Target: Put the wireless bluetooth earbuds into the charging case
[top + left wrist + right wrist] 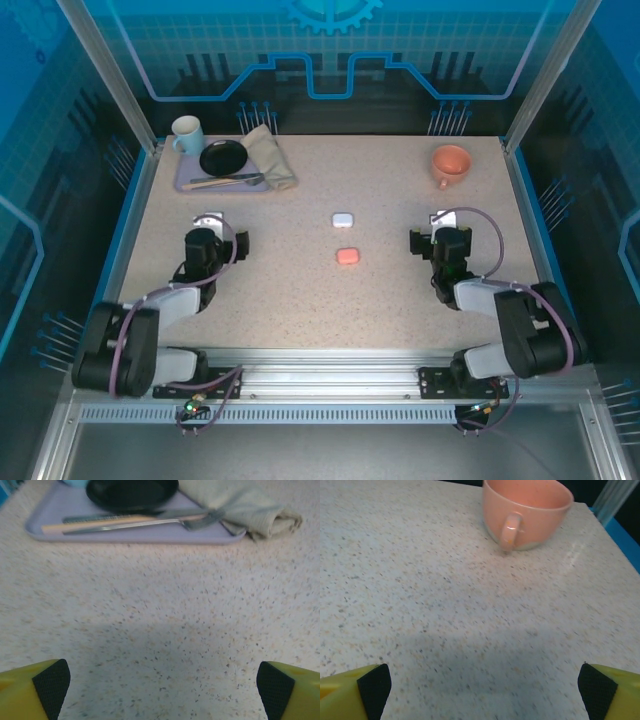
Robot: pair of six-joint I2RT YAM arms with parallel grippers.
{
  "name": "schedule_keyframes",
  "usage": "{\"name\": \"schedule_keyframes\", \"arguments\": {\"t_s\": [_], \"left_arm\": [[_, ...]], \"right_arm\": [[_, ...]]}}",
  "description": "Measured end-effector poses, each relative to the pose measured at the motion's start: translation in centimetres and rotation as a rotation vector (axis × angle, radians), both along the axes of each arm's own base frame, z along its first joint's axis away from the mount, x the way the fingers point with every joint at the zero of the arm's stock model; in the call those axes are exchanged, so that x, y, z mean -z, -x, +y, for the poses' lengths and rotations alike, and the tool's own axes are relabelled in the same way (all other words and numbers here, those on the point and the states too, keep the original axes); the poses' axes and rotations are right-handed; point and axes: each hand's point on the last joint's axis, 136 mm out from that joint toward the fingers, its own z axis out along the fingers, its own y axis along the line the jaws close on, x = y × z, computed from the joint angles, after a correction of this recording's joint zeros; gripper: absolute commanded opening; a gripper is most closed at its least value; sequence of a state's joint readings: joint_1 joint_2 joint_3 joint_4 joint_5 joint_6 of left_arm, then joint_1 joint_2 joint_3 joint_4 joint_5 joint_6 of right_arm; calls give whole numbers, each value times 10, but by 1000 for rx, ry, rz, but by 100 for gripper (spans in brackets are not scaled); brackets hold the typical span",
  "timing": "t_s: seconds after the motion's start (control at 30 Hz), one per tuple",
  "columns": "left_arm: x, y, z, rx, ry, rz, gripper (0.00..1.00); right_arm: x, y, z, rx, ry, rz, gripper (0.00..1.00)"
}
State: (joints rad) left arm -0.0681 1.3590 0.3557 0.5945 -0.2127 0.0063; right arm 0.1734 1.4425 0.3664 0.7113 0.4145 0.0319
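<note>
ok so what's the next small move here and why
Probably swing the right arm left toward the salmon case: it lies closer to that arm, looks shut, and the jaws stand wide open over bare table, holding nothing.

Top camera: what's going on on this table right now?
Nothing is being handled yet. The left gripper and right gripper are both open and empty, one on each side of the table. A white case and a pink case lie between them, untouched. The left gripper faces a tray with a fork and a cloth; the right faces a pink cup.
</note>
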Motion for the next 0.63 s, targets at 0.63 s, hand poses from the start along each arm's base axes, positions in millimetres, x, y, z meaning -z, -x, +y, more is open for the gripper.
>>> {"name": "schedule_keyframes", "arguments": {"t_s": [0.63], "left_arm": [[10,-24,1,53,72,-27,99]], "right_arm": [[3,-17,5,-124,-101,0,100]]}}
